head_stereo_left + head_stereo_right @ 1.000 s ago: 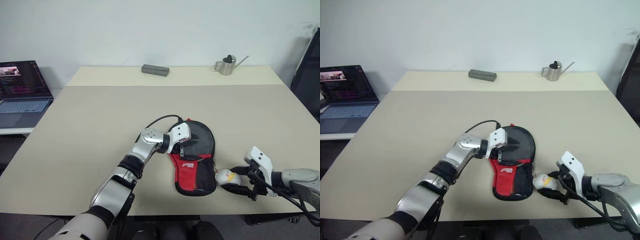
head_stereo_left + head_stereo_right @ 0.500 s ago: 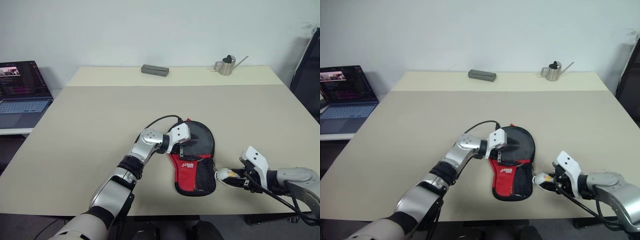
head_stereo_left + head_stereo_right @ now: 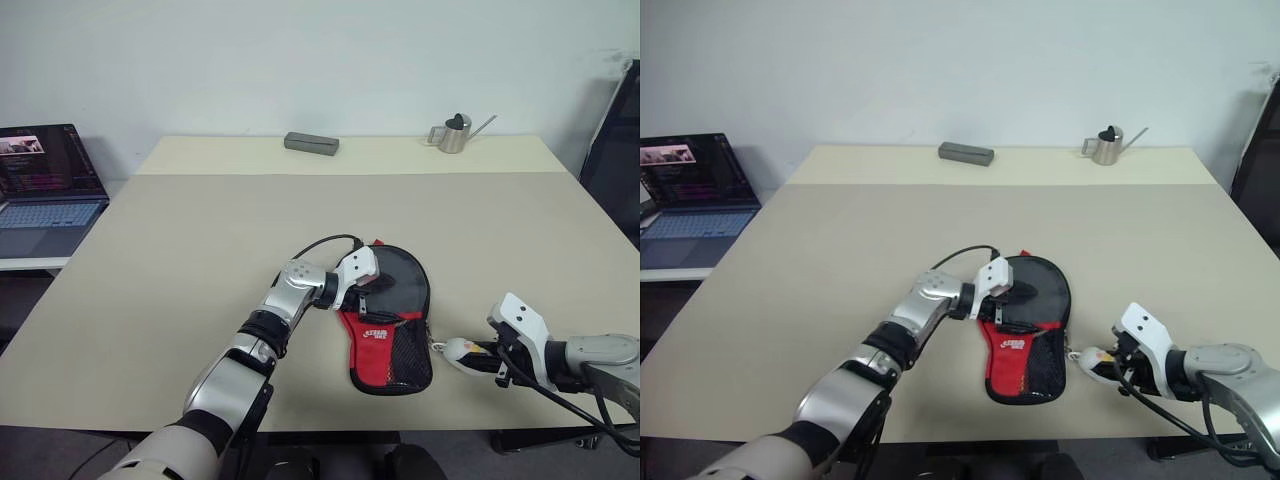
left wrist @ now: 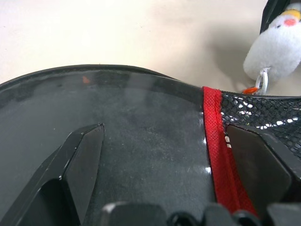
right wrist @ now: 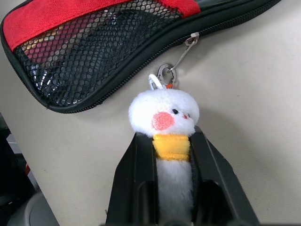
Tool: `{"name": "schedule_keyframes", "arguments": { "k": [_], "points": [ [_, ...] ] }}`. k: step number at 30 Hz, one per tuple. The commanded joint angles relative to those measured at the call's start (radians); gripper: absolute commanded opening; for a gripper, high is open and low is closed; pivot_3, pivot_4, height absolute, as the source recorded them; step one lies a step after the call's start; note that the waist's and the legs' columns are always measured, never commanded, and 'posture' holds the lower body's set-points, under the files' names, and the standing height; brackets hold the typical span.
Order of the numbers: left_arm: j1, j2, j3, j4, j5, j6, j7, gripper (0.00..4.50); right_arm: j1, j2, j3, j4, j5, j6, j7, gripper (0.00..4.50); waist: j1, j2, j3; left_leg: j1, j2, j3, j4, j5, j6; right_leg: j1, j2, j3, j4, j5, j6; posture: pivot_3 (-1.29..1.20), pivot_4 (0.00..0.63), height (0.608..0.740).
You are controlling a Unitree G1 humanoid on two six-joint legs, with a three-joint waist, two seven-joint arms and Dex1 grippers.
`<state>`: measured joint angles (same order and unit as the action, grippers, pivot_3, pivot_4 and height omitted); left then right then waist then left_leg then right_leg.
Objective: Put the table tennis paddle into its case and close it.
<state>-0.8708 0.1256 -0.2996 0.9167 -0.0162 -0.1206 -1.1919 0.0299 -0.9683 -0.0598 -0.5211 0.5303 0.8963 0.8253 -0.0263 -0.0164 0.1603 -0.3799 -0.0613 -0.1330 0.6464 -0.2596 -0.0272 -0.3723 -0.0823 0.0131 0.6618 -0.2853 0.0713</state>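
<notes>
**One case on the table, both grippers at it**

One black fabric case (image 3: pixel 388 312) lies flat near the table's (image 3: pixel 200 230) front edge, round end away from me, red-and-black mesh handle part toward me with a white logo on the red band. Through the mesh in the right wrist view I think I can make out the paddle's (image 5: pixel 84 47) reddish handle inside, though the mesh makes it hard to be sure.

My left gripper (image 3: pixel 366 288) rests on the round black part of the case with its fingers (image 4: pixel 77 160) spread wide, one on the black face and the other past the red seam on the mesh.

A small white plush charm (image 5: pixel 164 115) with pink cheeks and a yellow collar hangs by a metal clip from the zipper pull at the case's right side. My right gripper (image 3: pixel 487 357) is pinched onto the charm's body, just right of the case.

Farther back on the table sit a grey box (image 3: pixel 311 142) and a small metal watering can (image 3: pixel 455 131). An open laptop (image 3: pixel 45 185) stands on a separate surface to the left.
</notes>
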Motion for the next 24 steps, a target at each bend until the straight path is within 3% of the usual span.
{"name": "schedule_keyframes", "arguments": {
  "k": [1,24],
  "points": [
    [0.042,-0.005,-0.051,0.059,0.063,0.000,-0.026,4.50,0.019,-0.030,-0.022,-0.069,0.005,-0.022,0.026,0.36,0.000,0.000,-0.001,0.000,0.000,0.000,0.000,0.000,0.000,0.000,0.000,0.000,0.000,0.000,0.001,0.00,0.150,0.740],
    [0.075,-0.006,-0.069,0.037,0.075,0.009,-0.036,4.50,0.209,-0.234,0.024,-0.256,-0.074,-0.226,0.241,0.34,0.004,-0.004,-0.006,0.000,0.000,-0.001,0.000,-0.001,0.001,0.003,0.000,-0.002,-0.004,-0.001,0.002,0.00,0.150,0.740]
  ]
}}
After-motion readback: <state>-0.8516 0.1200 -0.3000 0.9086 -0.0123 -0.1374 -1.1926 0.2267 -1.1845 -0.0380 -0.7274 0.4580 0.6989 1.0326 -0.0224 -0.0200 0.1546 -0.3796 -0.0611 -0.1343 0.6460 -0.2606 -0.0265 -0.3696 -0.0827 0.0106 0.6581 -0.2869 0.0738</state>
